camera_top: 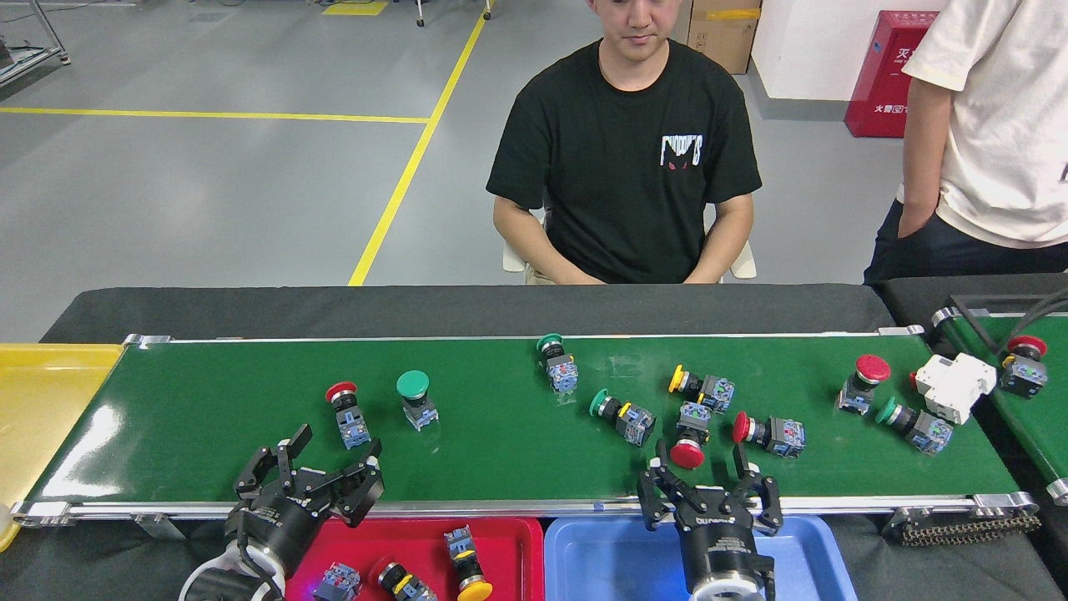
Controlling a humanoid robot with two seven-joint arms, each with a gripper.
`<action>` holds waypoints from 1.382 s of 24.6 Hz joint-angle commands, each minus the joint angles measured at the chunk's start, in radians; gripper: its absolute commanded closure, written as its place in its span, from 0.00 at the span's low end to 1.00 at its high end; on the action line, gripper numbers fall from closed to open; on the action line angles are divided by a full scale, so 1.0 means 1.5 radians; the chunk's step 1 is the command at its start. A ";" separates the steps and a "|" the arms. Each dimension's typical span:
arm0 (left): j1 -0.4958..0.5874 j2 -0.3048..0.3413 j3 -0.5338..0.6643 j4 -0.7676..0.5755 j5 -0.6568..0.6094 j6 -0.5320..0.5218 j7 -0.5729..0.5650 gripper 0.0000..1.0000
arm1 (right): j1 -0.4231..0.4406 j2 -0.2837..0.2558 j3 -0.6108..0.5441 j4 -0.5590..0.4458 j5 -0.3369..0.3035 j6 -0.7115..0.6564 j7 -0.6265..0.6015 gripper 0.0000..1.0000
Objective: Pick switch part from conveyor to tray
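Observation:
Several push-button switch parts lie on the dark-green conveyor (pixel 209 417): a red one (pixel 346 413), a green one (pixel 415 396), another green one (pixel 557 363), and a cluster at right with a red-capped part (pixel 689 436). My left gripper (pixel 321 467) stands open over the belt's near edge, just below the red part. My right gripper (pixel 701 467) is open too, right below the red-capped part. The red tray (pixel 517 534) holds three parts. The blue tray (pixel 601 559) looks bare.
A seated person in a black shirt faces me across the belt, and another person stands at right. A yellow tray (pixel 42 401) lies at the belt's left end. A narrower green belt (pixel 1026 401) with a white block (pixel 951 384) joins at right.

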 commanded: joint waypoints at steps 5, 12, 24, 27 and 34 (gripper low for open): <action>-0.041 0.011 0.006 0.052 -0.002 0.014 0.007 0.00 | -0.013 -0.027 0.029 -0.004 0.003 -0.024 0.042 0.97; -0.039 0.013 0.017 0.077 0.009 0.026 0.010 0.92 | 0.026 -0.052 0.030 -0.097 0.001 -0.176 0.046 0.98; 0.195 0.046 0.048 -0.203 0.020 -0.206 0.037 0.95 | 0.051 -0.040 0.193 -0.147 0.004 -0.387 0.045 0.00; 0.285 0.044 0.066 -0.282 0.021 -0.331 0.036 0.88 | 0.056 -0.041 0.189 -0.154 0.001 -0.384 0.048 0.00; 0.308 0.012 0.069 -0.297 0.020 -0.355 0.037 0.00 | 0.186 -0.051 0.015 -0.270 -0.003 -0.134 0.038 0.01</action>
